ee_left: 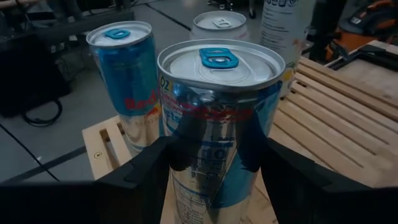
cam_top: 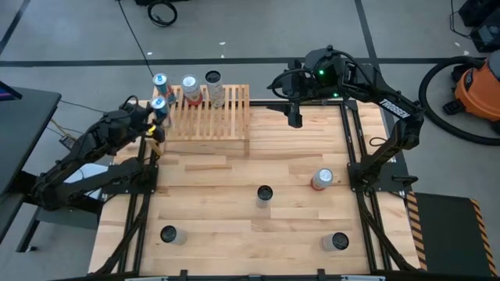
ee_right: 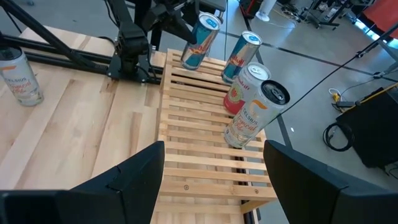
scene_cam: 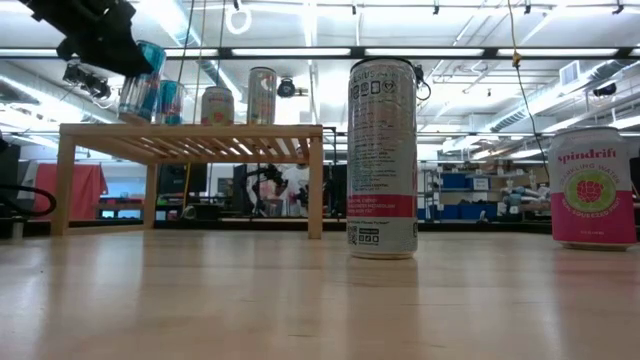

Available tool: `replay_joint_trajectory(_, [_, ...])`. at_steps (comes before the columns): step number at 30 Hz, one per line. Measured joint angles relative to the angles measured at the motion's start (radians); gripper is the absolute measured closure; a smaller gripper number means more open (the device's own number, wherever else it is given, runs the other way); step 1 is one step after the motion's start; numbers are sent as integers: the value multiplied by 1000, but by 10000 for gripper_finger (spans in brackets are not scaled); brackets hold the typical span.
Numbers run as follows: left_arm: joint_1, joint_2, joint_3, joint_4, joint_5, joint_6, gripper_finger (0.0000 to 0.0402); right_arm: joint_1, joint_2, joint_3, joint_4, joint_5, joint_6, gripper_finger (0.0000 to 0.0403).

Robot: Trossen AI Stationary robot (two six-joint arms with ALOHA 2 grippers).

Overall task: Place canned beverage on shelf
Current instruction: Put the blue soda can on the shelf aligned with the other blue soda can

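Observation:
The light-wood slatted shelf (cam_top: 207, 119) stands at the table's far left. Three cans stand on its far edge: a blue one (cam_top: 160, 80), a red-and-white one (cam_top: 190, 87) and a tall pale one (cam_top: 213, 86). My left gripper (cam_top: 156, 115) is shut on a second blue-and-silver can (ee_left: 217, 106), at the shelf's left end, just in front of the standing blue can (ee_left: 124, 81). My right gripper (ee_right: 214, 180) hangs open and empty above the table, just right of the shelf (ee_right: 205, 143). My left gripper pinches the blue-and-silver can's side wall (ee_left: 180, 140) between its two fingers, a little below the rim. The fingers (ee_left: 146, 171) come nearly level from the table's left. The can is tilted (scene_cam: 142, 80) over the shelf's left end; whether its bottom touches the slats, I cannot tell.
Several more cans stand on the table: a tall one in the middle (cam_top: 264, 193), a pink-labelled one to the right (cam_top: 322, 179), and two near the front edge (cam_top: 168, 234) (cam_top: 338, 242). The slats right of the tall pale can are bare (cam_top: 238, 109).

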Motion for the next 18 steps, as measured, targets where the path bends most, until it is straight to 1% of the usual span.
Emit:
replay_joint_trajectory(4, [0,0,-2,-3,-15,-24,177,0,0,0,0,0,0,119])
replay_joint_trajectory(7, [0,-2,-31,19,-39,-34,177,0,0,0,1,0,0,119])
replay_joint_trajectory(12, [0,-3,-86,77,-39,-45,177,0,0,0,1,0,0,119])
replay_joint_trajectory(18, [0,-2,-95,101,-38,-25,177,0,0,0,2,0,0,119])
